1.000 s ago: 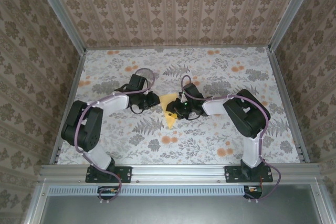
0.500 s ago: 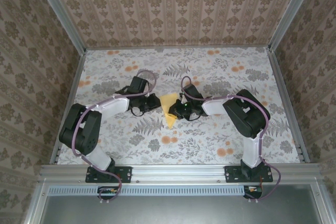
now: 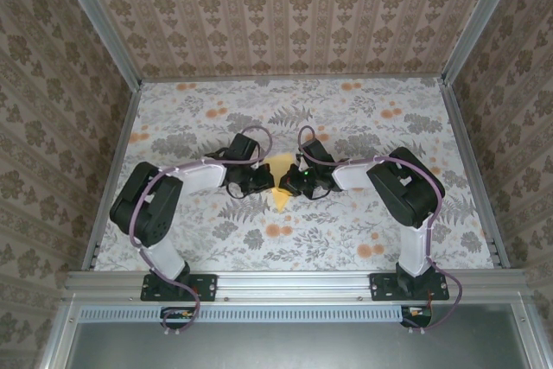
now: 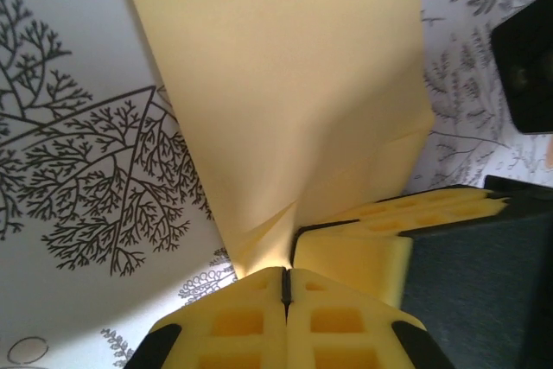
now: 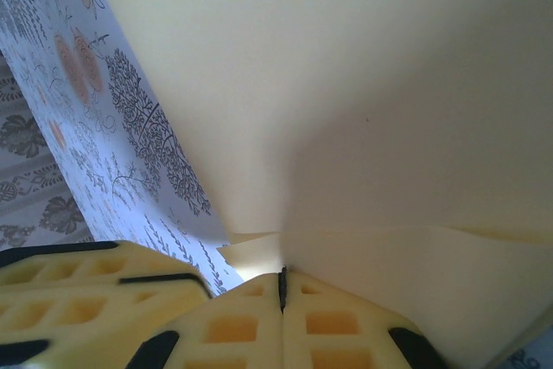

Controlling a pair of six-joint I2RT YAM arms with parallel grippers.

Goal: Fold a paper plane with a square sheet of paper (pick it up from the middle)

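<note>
Moved in rightward since a second ago with the left gripper [image 3: 263,181], now pinching the yellow paper sheet [image 3: 281,197] at mid-table [image 3: 371,127]; pinched opposite by the right gripper [image 3: 290,183], pads together.

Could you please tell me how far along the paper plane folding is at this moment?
Looks done: the approach and the grasp. The left gripper and the right gripper are both shut on the square sheet of paper. In hand: the sheet bows and buckles where the pads pinch it. Left: a slim dart shape shows already, so only some of the creases that make a plane remain.
</note>
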